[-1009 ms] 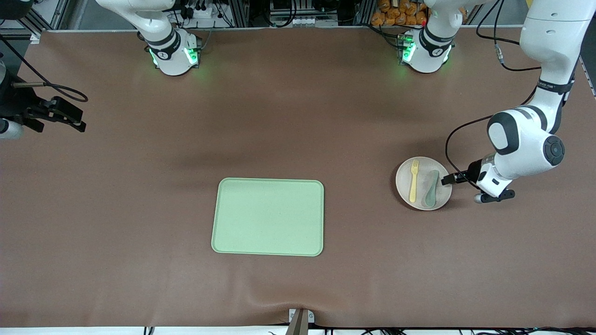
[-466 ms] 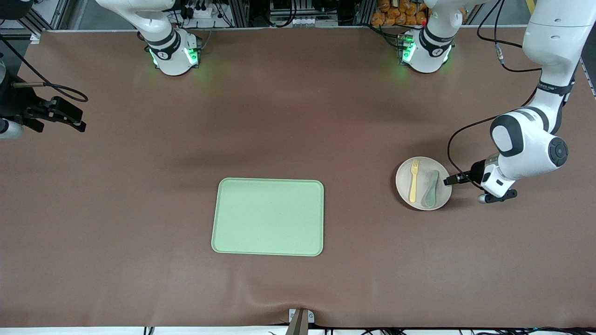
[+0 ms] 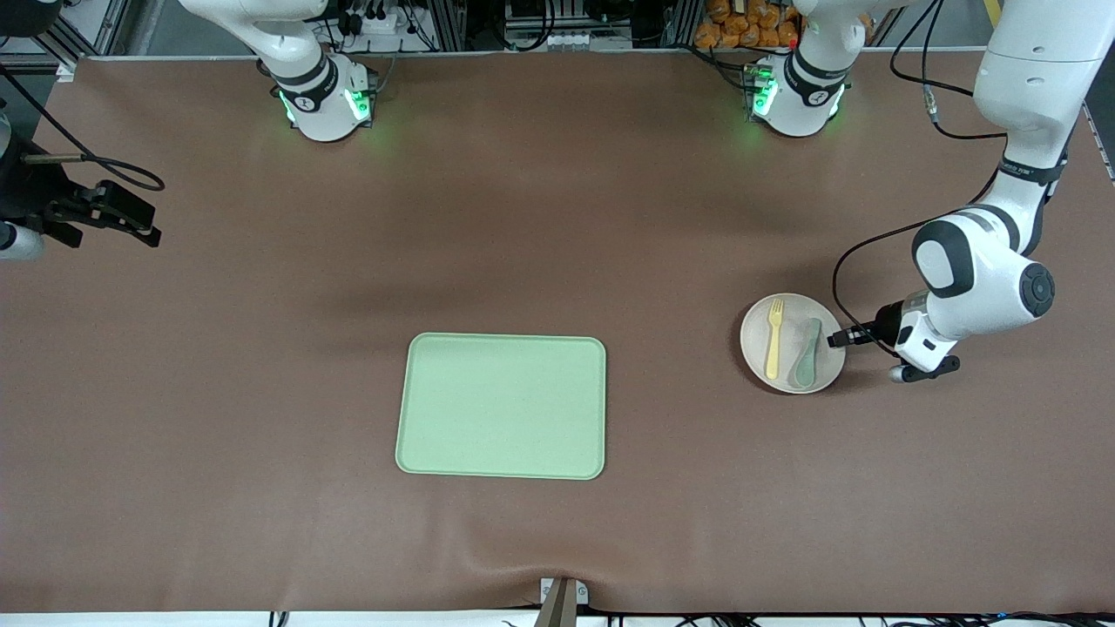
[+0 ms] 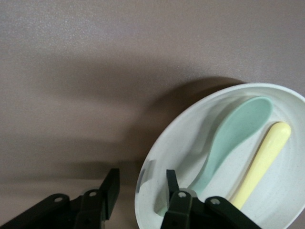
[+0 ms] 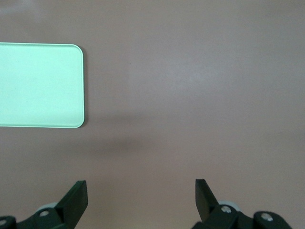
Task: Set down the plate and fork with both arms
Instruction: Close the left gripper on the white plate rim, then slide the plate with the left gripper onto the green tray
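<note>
The pale round plate [image 3: 756,338] lies on the table toward the left arm's end. The yellow fork [image 3: 773,340] and a grey-green spoon [image 3: 807,353] lie in it side by side. My left gripper [image 3: 838,338] is low at the plate's rim on the side toward the left arm's end. In the left wrist view its open gripper [image 4: 140,179] straddles the rim of the plate [image 4: 190,138], one finger inside and one outside with a gap, close to the spoon [image 4: 233,133] and fork [image 4: 262,162]. My right gripper [image 3: 131,222] waits open and empty over the right arm's end of the table [image 5: 140,191].
A rectangular light-green tray [image 3: 501,407] lies mid-table, nearer to the front camera than the plate, and its corner shows in the right wrist view [image 5: 38,86]. Brown mat covers the table. The arm bases stand along the edge farthest from the front camera.
The left arm's wrist and elbow have shifted slightly while its gripper stays at the plate's rim. The plate, fork, spoon and right arm have not moved.
</note>
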Action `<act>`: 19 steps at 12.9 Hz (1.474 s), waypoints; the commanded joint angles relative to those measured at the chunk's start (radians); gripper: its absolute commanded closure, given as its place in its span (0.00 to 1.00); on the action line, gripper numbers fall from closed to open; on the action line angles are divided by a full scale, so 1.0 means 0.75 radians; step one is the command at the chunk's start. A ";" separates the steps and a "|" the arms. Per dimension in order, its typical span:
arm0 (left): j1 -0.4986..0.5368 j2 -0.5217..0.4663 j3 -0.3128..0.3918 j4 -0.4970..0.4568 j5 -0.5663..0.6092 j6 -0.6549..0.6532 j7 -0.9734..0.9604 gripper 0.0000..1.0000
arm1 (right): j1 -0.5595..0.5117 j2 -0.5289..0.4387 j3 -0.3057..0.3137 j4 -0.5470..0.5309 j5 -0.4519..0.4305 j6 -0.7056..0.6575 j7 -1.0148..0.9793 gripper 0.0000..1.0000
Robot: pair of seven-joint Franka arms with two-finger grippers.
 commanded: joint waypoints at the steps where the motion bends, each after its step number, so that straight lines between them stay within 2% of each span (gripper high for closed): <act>1: 0.008 0.017 -0.009 0.018 -0.058 0.010 0.031 0.57 | 0.006 -0.026 -0.009 -0.021 0.020 -0.004 -0.013 0.00; 5: 0.008 0.031 -0.011 0.020 -0.066 0.010 0.031 0.66 | 0.006 -0.026 -0.009 -0.021 0.020 -0.002 -0.013 0.00; 8: 0.006 0.031 -0.011 0.026 -0.066 0.010 0.031 0.82 | 0.006 -0.026 -0.009 -0.021 0.020 -0.004 -0.013 0.00; 14: -0.002 0.035 -0.013 0.026 -0.066 0.008 0.035 1.00 | 0.006 -0.026 -0.009 -0.021 0.020 -0.004 -0.013 0.00; 19: 0.004 0.029 -0.091 0.055 -0.066 -0.015 0.027 1.00 | 0.006 -0.026 -0.009 -0.021 0.020 -0.004 -0.013 0.00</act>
